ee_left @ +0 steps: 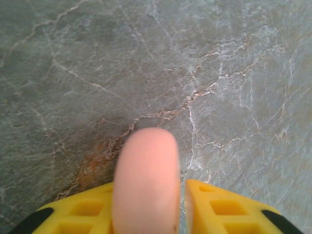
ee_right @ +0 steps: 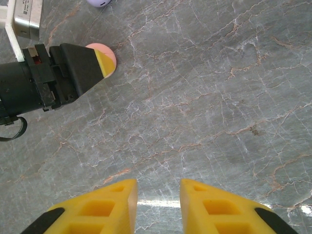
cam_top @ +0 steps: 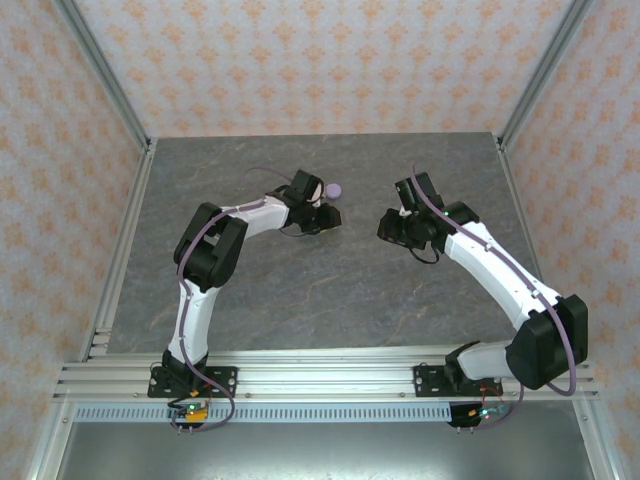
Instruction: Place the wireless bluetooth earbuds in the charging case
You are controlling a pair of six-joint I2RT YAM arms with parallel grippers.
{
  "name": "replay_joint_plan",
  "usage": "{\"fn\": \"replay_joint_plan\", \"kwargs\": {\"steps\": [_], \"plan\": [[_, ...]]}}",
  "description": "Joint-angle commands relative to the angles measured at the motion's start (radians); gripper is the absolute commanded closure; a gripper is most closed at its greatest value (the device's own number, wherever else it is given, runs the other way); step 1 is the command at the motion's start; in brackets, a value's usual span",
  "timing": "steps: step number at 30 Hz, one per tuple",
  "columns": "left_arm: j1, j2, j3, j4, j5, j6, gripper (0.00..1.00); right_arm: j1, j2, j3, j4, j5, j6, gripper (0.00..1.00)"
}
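Observation:
My left gripper (ee_left: 150, 189) is opening around a pale pink round charging case (ee_left: 146, 170), edge-on at the table. From the right wrist view the same left gripper (ee_right: 100, 66) shows with the pink case (ee_right: 109, 54) poking out past its yellow fingers. A lilac round case (cam_top: 335, 189) lies on the table just behind the left gripper (cam_top: 322, 216), and its edge shows again (ee_right: 97, 2) in the right wrist view. My right gripper (ee_right: 157, 202) is open over bare table, with nothing between its fingers (cam_top: 397, 230). The tiny earbuds are out of view.
The grey marbled table (cam_top: 300, 290) is walled by patterned panels with aluminium posts (cam_top: 105, 70). A rail (cam_top: 330, 375) runs along the near edge by the arm bases. The two grippers face each other across a gap at mid-table.

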Motion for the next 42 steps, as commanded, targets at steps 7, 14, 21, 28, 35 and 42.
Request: {"fn": "replay_joint_plan", "kwargs": {"steps": [7,14,21,28,35,42], "plan": [[-0.001,-0.032,0.005,-0.128,-0.101,0.094,0.42,-0.002,0.012,-0.006,-0.014,0.032,-0.011,0.7],[-0.006,-0.117,-0.015,-0.205,-0.193,0.184,0.36,-0.002,0.015,-0.005,-0.018,0.055,-0.019,0.7],[-0.002,-0.261,-0.09,-0.237,-0.287,0.252,0.34,-0.001,0.006,-0.024,-0.017,0.192,-0.038,0.7],[-0.001,-0.487,-0.248,-0.249,-0.46,0.286,0.34,-0.001,-0.048,-0.101,0.042,0.417,-0.063,0.7],[-0.002,-0.713,-0.433,-0.258,-0.635,0.294,0.34,-0.001,-0.149,-0.226,0.179,0.634,-0.169,0.69],[0.009,-0.897,-0.558,-0.257,-0.848,0.376,0.32,-0.013,-0.225,-0.311,0.267,0.84,-0.222,0.65]]}}
